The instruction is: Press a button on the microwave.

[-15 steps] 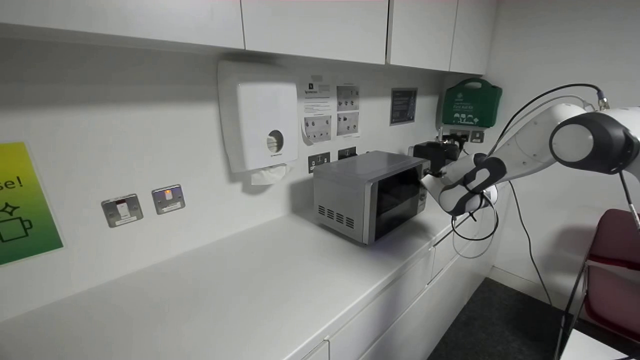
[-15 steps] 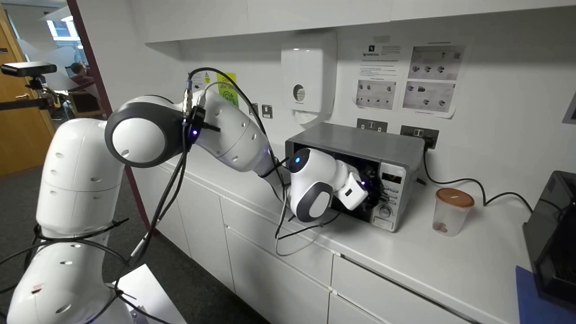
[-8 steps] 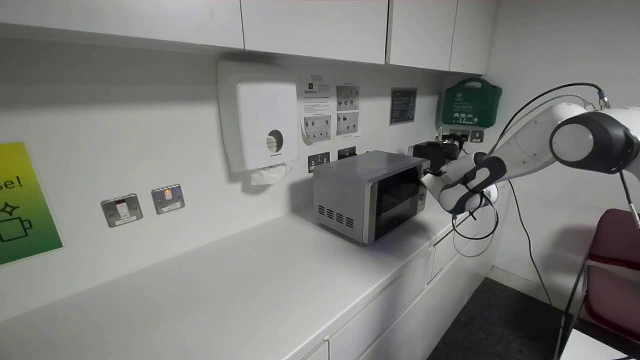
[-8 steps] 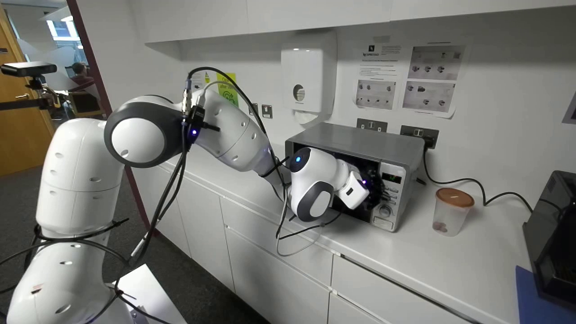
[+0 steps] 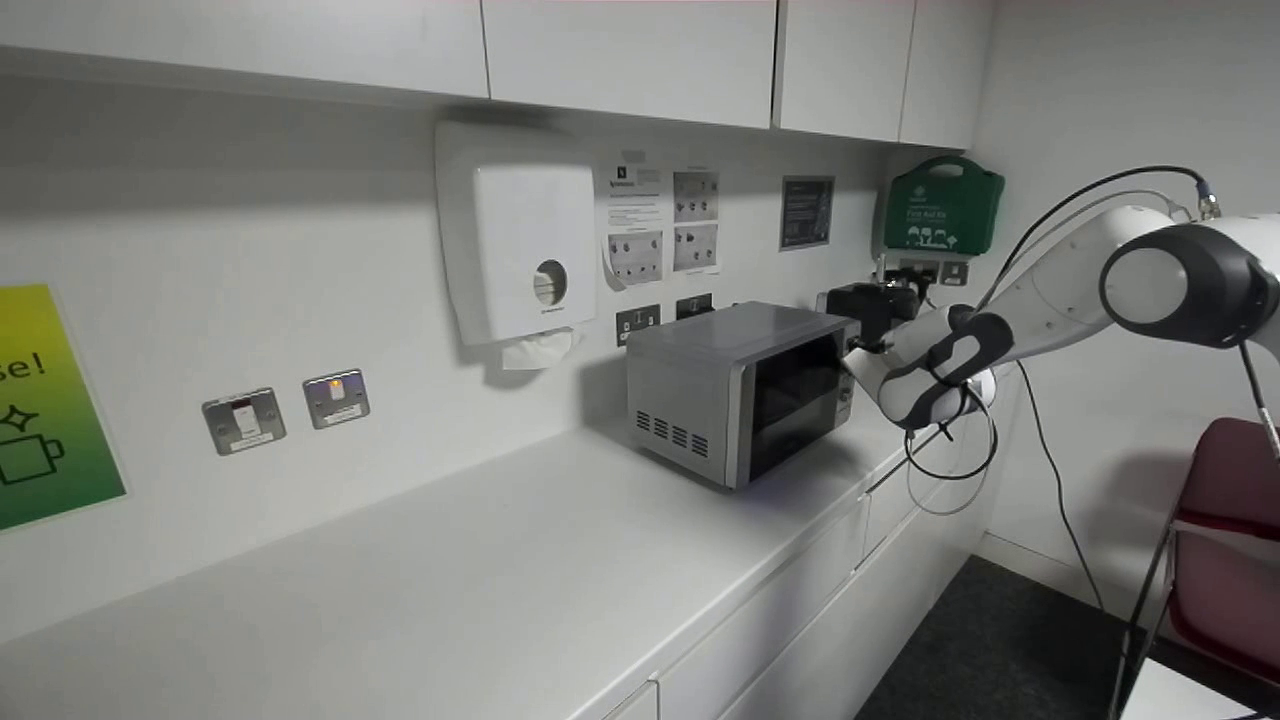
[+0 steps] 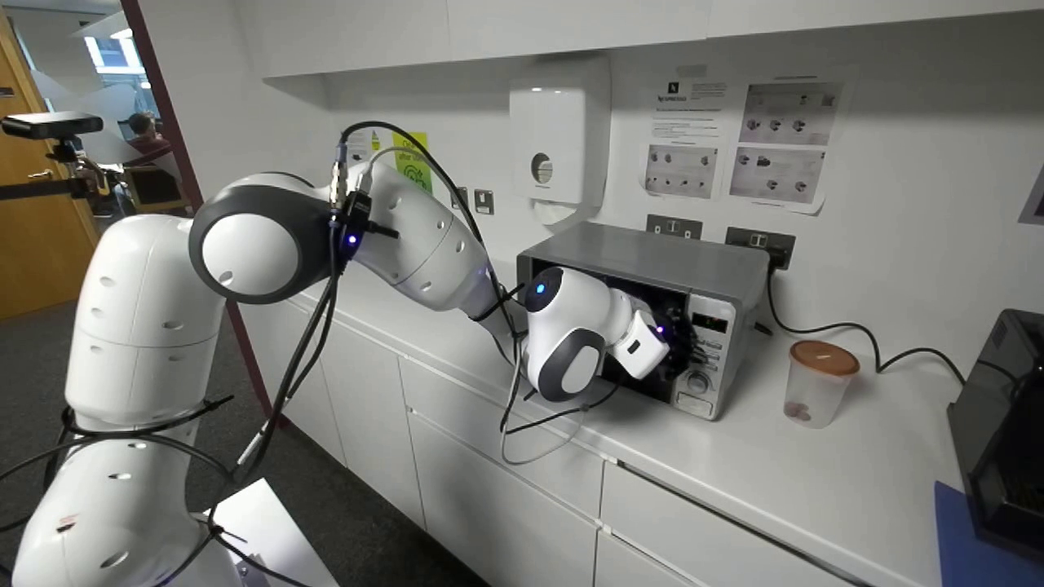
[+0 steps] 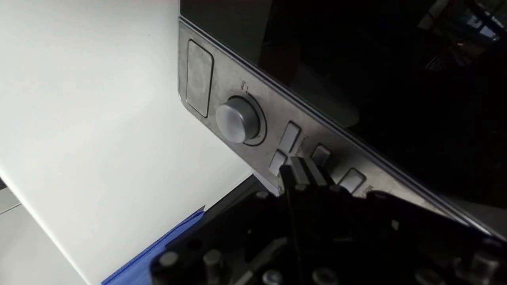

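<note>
Over the counter (image 6: 758, 469), in an exterior view, the arm (image 6: 416, 236) slopes toward four o'clock, to the microwave (image 6: 652, 253) standing there. In the wrist view the gripper (image 7: 303, 159), fingers (image 7: 300, 174) together, overlaps the buttons (image 7: 290, 136), dial (image 7: 237, 120) at ten o'clock, window (image 7: 368, 87) at one; contact is unclear.

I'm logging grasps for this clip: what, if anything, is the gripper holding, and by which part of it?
Nothing: in the wrist view the gripper is shut, its fingers together with no object between them, close to buttons of the microwave.
</note>
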`<action>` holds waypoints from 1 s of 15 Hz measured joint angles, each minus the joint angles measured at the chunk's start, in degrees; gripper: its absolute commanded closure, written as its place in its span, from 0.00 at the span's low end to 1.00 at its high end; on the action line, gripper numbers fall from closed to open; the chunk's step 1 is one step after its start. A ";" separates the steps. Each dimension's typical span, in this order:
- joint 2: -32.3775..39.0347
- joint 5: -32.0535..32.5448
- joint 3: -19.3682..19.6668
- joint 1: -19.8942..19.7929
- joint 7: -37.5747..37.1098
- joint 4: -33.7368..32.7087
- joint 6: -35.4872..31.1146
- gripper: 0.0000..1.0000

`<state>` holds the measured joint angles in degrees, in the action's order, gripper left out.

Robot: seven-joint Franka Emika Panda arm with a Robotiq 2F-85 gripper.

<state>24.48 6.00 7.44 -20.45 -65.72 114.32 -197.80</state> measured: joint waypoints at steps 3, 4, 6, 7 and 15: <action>0.00 0.00 0.00 0.01 0.00 0.00 0.00 1.00; 0.00 0.00 0.00 0.02 0.04 0.00 0.00 1.00; 0.00 0.00 0.01 0.04 0.20 0.00 0.00 1.00; 0.00 0.00 0.01 0.05 0.24 0.00 0.00 1.00; 0.00 -0.02 0.19 0.30 1.36 0.00 0.00 1.00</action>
<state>24.48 5.98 7.63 -20.16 -64.36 114.32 -197.80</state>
